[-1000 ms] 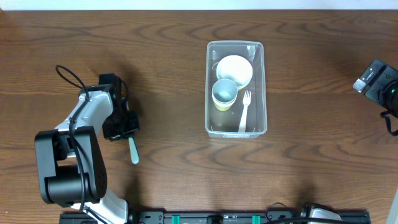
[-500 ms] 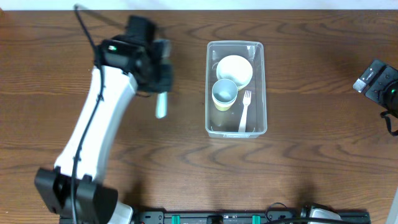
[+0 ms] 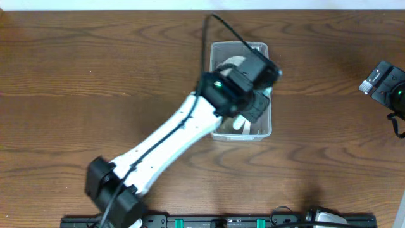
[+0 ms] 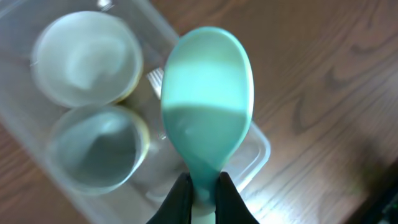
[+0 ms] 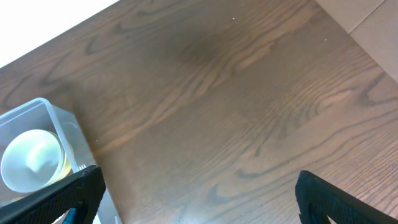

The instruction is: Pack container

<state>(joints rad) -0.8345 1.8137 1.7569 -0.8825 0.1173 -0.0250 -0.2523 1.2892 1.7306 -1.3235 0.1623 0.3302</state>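
Container (image 3: 219, 49) beneath left hand (image 4: 199, 188), spoon (image 4: 208, 93) gripped

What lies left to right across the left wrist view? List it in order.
white bowl → teal spoon, clamped in the left gripper → bare wooden table. The cup shares the bowl's span, so it is left out.

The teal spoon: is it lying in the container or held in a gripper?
Held. The left gripper pinches the spoon by its handle, over the container.
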